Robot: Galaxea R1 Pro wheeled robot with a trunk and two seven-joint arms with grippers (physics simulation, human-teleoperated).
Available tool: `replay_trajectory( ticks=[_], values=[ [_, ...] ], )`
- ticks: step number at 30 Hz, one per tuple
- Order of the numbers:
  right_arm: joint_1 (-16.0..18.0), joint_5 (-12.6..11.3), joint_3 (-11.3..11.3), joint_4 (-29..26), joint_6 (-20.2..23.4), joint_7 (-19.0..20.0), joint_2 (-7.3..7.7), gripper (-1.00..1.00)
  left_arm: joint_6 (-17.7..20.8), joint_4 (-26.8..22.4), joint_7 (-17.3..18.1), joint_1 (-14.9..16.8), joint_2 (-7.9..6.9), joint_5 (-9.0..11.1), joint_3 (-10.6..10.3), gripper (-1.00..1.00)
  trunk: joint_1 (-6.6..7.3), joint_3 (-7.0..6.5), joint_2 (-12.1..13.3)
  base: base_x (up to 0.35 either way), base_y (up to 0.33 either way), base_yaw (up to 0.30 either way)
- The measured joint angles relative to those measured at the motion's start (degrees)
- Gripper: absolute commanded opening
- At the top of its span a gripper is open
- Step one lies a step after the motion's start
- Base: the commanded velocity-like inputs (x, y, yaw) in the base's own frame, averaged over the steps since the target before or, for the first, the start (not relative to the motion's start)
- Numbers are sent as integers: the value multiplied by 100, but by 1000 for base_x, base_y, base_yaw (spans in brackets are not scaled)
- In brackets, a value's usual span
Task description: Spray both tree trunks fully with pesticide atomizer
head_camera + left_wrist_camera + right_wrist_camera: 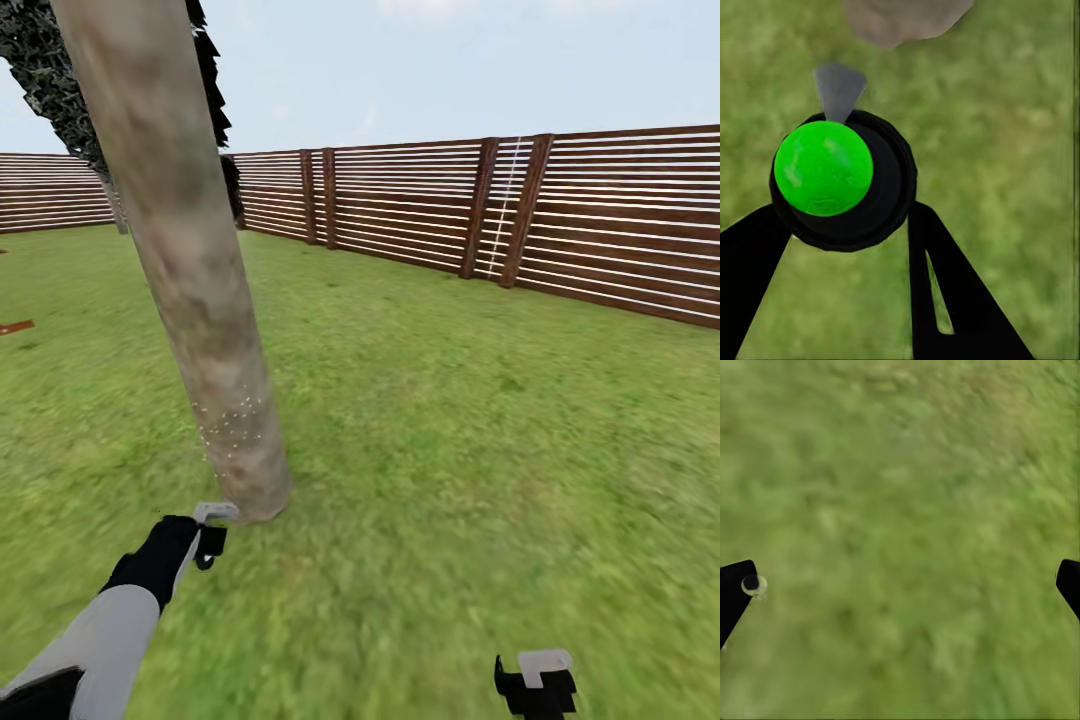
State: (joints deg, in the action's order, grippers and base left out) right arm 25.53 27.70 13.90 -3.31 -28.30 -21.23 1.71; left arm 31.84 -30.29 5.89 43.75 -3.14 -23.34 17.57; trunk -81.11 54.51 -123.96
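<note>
Left gripper (844,225) holds the atomizer (840,176) low by the trunk (190,270); upper bark probably stays unsprayed; right gripper (900,585) wide.

A wide green lawn (480,420) covers the ground, its grass mottled in lighter and darker patches. A brown wooden fence (600,220) of horizontal slats encloses it, with pale gaps between the boards and thicker upright posts (478,208) at intervals; it runs along the far side and meets another stretch at a far corner. Above the fence the sky (450,60) is pale blue and hazy with faint cloud. The light is even daylight, casting no strong shadows. A small reddish-brown patch (16,327) lies on the grass at the lawn's left edge.
</note>
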Motion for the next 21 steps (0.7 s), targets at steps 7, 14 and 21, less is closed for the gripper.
replay_trajectory(
  ticks=[7,14,21],
  values=[
    [0,0,0,6,0,0,-13,100,-614,471,-123,-36,7,223,-10,-100,0,-1,0,338,0,32],
    [1,-1,3,7,0,0,-8,100,-442,466,-111,-37,20,200,-43,-100,-2,-1,0,241,0,262],
    [-10,0,9,6,0,7,4,100,-547,1130,-126,-289,5,241,-12,-100,-4,1,0,4,-15,36]
  ],
)
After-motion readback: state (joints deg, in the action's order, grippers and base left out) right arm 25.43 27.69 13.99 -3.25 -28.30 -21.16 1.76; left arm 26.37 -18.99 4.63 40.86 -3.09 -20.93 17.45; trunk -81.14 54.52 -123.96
